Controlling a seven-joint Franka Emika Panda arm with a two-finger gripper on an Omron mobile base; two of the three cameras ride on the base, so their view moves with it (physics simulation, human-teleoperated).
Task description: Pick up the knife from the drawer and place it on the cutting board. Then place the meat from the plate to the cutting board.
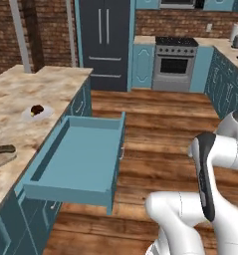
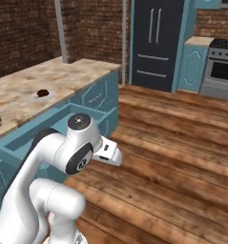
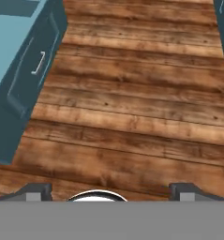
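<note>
The wide, shallow teal-blue drawer (image 1: 83, 154) stands pulled out from the marble counter (image 1: 21, 94) over the wooden floor (image 3: 132, 108), its long axis along the counter's front edge. At the counter's near edge the dark brown handle of the knife (image 1: 3, 149) lies on the light wooden cutting board (image 1: 1, 158), handle end toward the drawer, and farther along sits the small round white-grey plate (image 1: 43, 114) carrying the dark reddish-brown meat (image 1: 37, 109). The two-finger gripper (image 3: 108, 190) hangs spread wide above the floor with nothing between its tips, the drawer front at its upper left.
</note>
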